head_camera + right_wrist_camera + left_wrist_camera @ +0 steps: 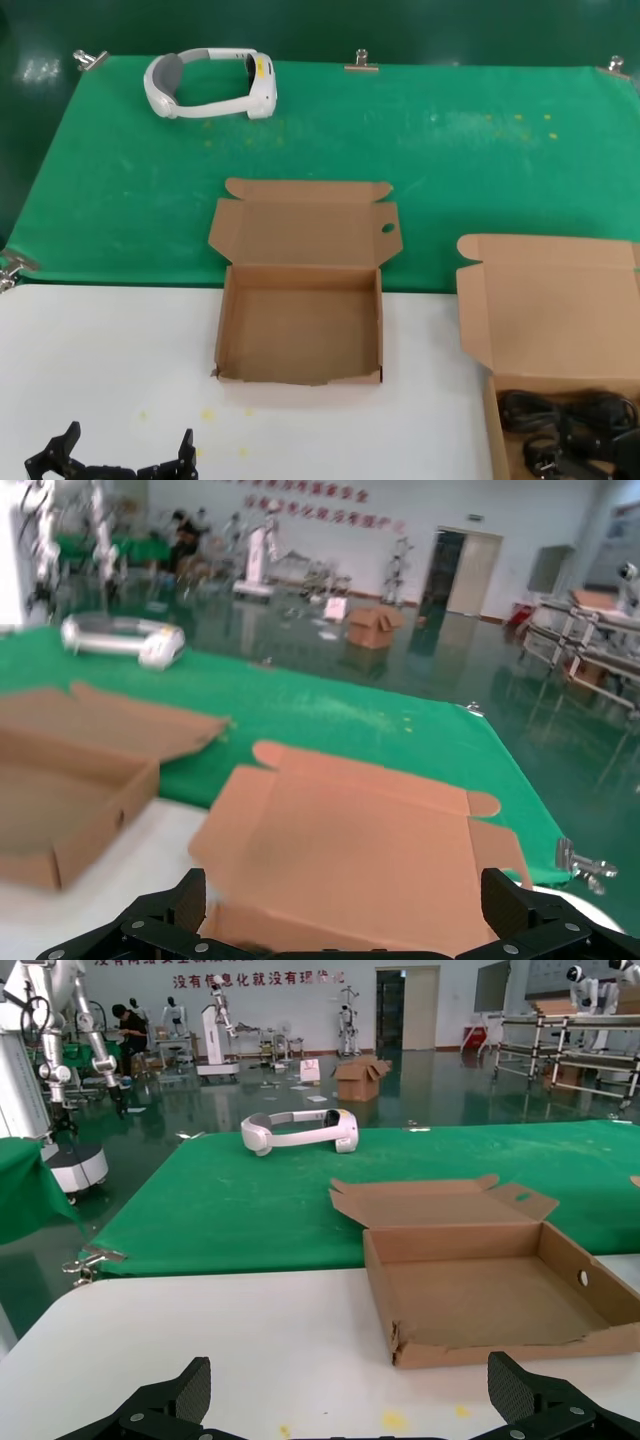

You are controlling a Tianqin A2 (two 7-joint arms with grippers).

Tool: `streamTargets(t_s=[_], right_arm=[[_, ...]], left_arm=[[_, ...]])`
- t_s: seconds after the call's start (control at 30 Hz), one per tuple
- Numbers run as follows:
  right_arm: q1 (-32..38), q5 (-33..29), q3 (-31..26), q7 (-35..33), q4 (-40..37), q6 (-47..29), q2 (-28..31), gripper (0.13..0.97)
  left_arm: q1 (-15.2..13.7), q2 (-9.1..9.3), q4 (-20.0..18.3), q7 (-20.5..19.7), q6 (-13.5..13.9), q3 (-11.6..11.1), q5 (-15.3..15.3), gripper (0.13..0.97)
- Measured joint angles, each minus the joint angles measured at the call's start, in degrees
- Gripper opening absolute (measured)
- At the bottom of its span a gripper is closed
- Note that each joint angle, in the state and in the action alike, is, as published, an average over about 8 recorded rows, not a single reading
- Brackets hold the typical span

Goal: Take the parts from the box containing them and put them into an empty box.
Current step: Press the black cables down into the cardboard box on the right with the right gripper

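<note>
Cables (572, 432) (boxed, far right) well apart from spread, empty left hand (118, 462).

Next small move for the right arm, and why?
Probably lower the right end effector, fingers spread, into the full box onto the cables. The holed-lid box holds nothing, and the left end effector sits far off.

Full box (560, 330) and cables (570, 430) cut off at table's near right corner; right gripper partly seen in head view.
</note>
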Motion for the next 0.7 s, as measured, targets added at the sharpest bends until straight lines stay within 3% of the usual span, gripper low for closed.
streamTargets(t_s=[0.3, 0.7], right_arm=[[5.3, 12.0, -14.2, -16.8, -2.6, 10.2, 10.8, 0.966], [22.5, 34.1, -39.0, -47.2, -7.8, 20.3, 23.2, 0.966]], left_arm=[[0.0, 0.0, 0.0, 0.0, 0.0, 0.0, 0.0, 0.966], [0.0, 0.0, 0.0, 0.0, 0.0, 0.0, 0.0, 0.966]])
